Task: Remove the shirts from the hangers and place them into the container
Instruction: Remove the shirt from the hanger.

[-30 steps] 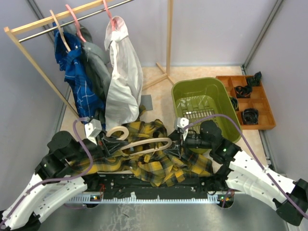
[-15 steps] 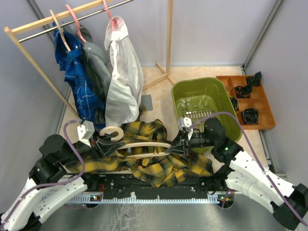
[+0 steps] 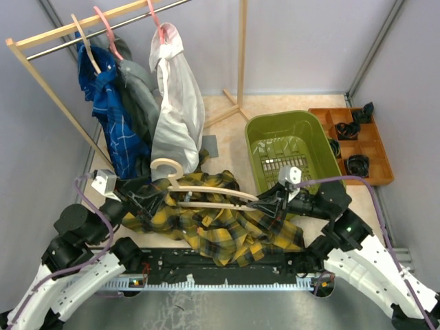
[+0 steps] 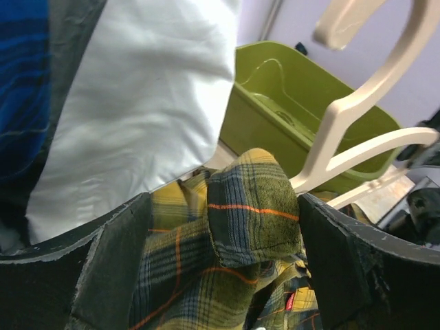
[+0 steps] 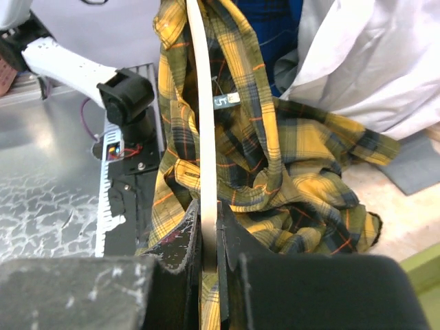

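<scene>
Dragging pale hanger (image 5: 203, 124) rightward, right gripper (image 5: 207, 227) clamped on it, left gripper (image 4: 223, 234) newly opened around plaid shirt (image 3: 227, 234)

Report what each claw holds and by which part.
Right claw grips the pale hanger by the end of one arm. Left claw is open; the plaid shirt sits between its jaws, ungripped.

right gripper (image 5: 207, 221): jaws pinched tight on the pale bar, bottom centre
hanger (image 5: 200, 117): thin, running straight up the middle
plaid shirt (image 5: 275, 172): yellow-and-black, bunched around the bar, spilling out to the right
white shirt (image 5: 371, 62): top right, touching the plaid
blue shirt (image 5: 271, 20): just a sliver up top
left arm (image 5: 65, 58): white link, upper left, above the metal table (image 5: 41, 185)
container (image 5: 421, 271): green corner, bottom right
</scene>
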You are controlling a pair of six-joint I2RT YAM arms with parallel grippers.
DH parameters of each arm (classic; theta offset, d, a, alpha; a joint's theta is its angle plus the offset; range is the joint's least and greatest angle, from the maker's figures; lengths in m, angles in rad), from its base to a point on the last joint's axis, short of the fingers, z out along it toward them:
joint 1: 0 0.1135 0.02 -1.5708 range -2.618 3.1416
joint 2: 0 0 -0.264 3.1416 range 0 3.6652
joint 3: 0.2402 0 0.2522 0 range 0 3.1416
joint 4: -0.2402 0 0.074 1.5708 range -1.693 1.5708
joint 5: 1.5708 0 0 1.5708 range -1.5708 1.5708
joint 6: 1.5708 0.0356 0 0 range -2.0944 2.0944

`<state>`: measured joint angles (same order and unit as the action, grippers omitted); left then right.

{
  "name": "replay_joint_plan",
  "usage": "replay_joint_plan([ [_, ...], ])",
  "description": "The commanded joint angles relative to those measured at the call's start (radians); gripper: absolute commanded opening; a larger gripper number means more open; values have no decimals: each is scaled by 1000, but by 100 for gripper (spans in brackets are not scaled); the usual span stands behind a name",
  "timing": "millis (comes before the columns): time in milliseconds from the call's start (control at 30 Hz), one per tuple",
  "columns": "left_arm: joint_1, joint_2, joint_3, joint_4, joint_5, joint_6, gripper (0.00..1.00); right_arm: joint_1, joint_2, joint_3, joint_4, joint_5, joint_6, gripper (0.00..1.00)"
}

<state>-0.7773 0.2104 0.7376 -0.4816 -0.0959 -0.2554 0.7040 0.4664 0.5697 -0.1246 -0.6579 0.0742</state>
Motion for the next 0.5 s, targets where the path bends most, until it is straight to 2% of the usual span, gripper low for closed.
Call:
replay_joint_plan([
  [0,0,-24,-35,-13,-122,-33,92,-5,-69,93,-26,92,-2,0],
  [200,0,37,-67,-15,-130,-35,93,-5,-111,117,-54,93,4,0],
  [300,0,81,-51,-48,-162,-42,88,-5,-129,130,-75,120,7,0],
  [367,0,93,-40,-71,-187,-51,81,-4,-147,138,-96,153,6,0],
  [467,0,83,-41,-80,-223,-56,59,-5,-173,151,-128,212,-2,0],
])
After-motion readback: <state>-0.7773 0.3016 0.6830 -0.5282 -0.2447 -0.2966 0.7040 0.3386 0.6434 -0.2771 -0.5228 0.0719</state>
